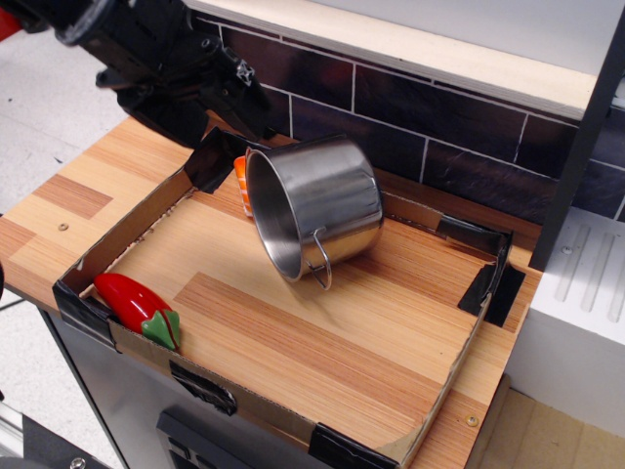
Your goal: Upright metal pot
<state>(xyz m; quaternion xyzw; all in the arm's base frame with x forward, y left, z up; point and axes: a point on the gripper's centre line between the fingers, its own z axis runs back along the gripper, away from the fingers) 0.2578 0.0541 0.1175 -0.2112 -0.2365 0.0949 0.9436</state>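
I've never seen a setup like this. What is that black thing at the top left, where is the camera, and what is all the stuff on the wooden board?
There is just one view, from a camera looking down at an angle on a small wooden counter. The black shape at the top left is the robot arm's gripper, its "hand"; it hangs above the back left corner and holds nothing that I can see. Whether its jaws are open is unclear from here. A low cardboard tray patched with black tape sits on the counter. In it a shiny metal pot lies tipped over, its opening facing the front left. An orange toy peeks out from behind the pot, and a red toy pepper with a green stem lies in the front left corner.
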